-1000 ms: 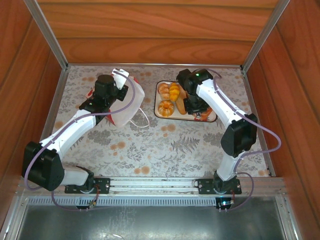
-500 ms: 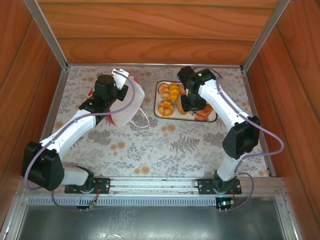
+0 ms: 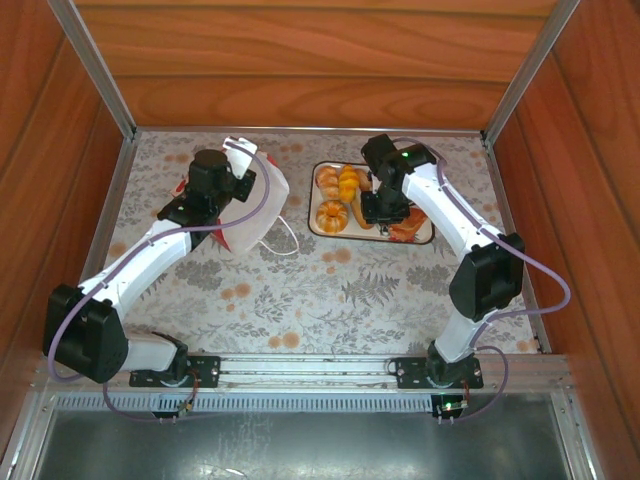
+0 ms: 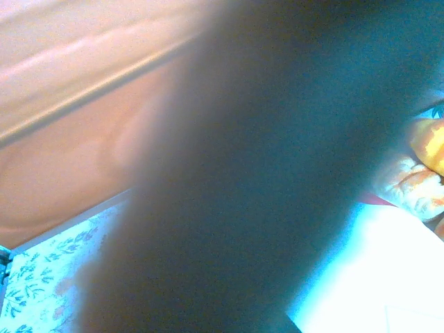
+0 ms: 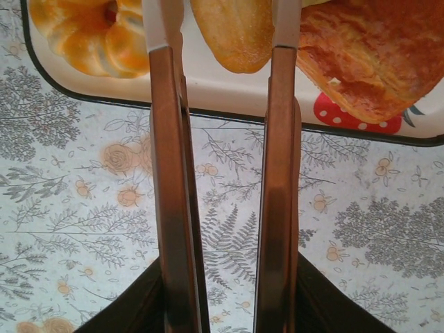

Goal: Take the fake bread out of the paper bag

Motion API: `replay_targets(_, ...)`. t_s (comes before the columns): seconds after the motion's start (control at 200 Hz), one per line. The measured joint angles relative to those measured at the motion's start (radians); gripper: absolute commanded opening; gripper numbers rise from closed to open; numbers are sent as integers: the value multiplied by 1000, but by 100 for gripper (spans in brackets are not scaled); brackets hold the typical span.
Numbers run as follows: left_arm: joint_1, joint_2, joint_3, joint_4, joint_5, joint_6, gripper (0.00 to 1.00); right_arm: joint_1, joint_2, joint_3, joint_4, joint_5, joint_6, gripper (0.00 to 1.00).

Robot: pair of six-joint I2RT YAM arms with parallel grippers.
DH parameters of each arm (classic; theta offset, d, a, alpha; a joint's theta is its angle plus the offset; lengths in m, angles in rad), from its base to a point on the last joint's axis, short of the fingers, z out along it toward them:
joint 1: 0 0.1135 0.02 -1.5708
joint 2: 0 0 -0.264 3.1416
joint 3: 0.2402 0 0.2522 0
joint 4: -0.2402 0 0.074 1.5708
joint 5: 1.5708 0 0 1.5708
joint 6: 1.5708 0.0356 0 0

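Observation:
The white paper bag (image 3: pixel 255 205) with its red band lies tilted at the back left. My left gripper (image 3: pixel 238 180) is shut on the bag's upper edge. In the left wrist view a dark blur covers the fingers, with white bag paper (image 4: pixel 395 277) and two pastries (image 4: pixel 413 191) at the right. Several pieces of fake bread (image 3: pixel 331 214) lie on the strawberry tray (image 3: pixel 318 232). My right gripper (image 3: pixel 383 220) hovers over that tray. In its wrist view the right gripper (image 5: pixel 225 10) is open above a long roll (image 5: pixel 232 35), with a croissant (image 5: pixel 368 55) to the right and a round bun (image 5: pixel 97 35) to the left.
The tray's dark-rimmed near edge (image 5: pixel 229 94) runs beneath the fingers (image 5: pixel 170 173). Floral tablecloth (image 3: pixel 330 290) spreads between tray and arm bases. Wooden walls and metal rails (image 3: pixel 120 190) box in the table on three sides.
My right arm has shifted slightly to the left over the tray, and its fingers opened a little, then narrowed. The left arm and the bag have not moved.

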Motion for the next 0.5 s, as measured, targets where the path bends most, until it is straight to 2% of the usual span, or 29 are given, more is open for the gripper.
replay_targets(0.3,0,-5,-12,0,10,5,0,-6,-17,5,3,-32,1,44)
replay_targets(0.5,0,-5,-26,0,45,27,0,-6,-159,0,11,-64,10,44)
